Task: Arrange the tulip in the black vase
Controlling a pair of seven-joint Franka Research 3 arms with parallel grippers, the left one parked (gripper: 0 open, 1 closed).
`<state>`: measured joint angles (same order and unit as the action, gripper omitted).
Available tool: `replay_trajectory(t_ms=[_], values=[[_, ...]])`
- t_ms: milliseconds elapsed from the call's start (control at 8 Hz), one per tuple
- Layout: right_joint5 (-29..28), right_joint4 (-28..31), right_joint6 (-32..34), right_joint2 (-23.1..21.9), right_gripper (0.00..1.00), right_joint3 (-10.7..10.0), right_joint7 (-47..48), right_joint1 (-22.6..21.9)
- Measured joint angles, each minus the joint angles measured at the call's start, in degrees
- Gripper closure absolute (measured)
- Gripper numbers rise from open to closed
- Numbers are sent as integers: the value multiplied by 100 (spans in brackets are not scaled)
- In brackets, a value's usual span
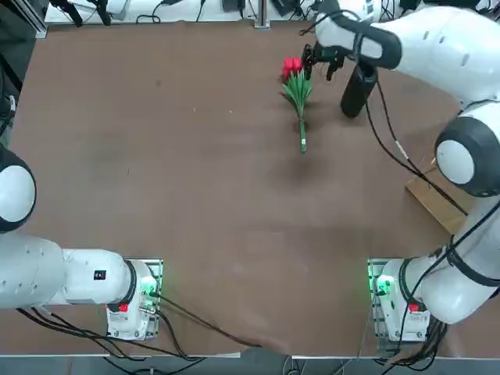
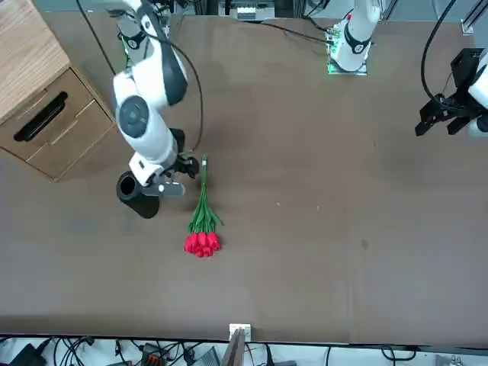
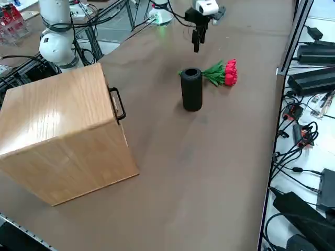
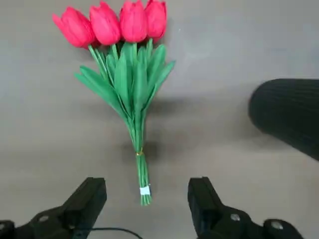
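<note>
I see the tulip [image 4: 130, 79] lying flat on the brown worktop [image 1: 195, 195], red blooms toward the far edge from the arm bases and the thin stem end pointing back toward them. The black vase [image 3: 191, 89] stands upright just beside the bunch, on its right in the top view, apart from the leaves and not touching them. The right end effector [image 4: 144, 201] hangs above the stem end, pointing down at the worktop. Its two fingers [image 4: 84, 201] are spread wide, one on each side of the stem tip, and grasp nothing; it is released. In the wrist view a small white tag shows near the cut end of the stem. A wooden drawer cabinet [image 3: 68, 130] with a black handle sits on the worktop, well apart from the vase.
</note>
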<state>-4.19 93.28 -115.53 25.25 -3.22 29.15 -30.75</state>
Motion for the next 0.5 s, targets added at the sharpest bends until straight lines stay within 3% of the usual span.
replay_trajectory(t_ms=[500], values=[[-6,427,-1017,392,0,-1,367,-214]])
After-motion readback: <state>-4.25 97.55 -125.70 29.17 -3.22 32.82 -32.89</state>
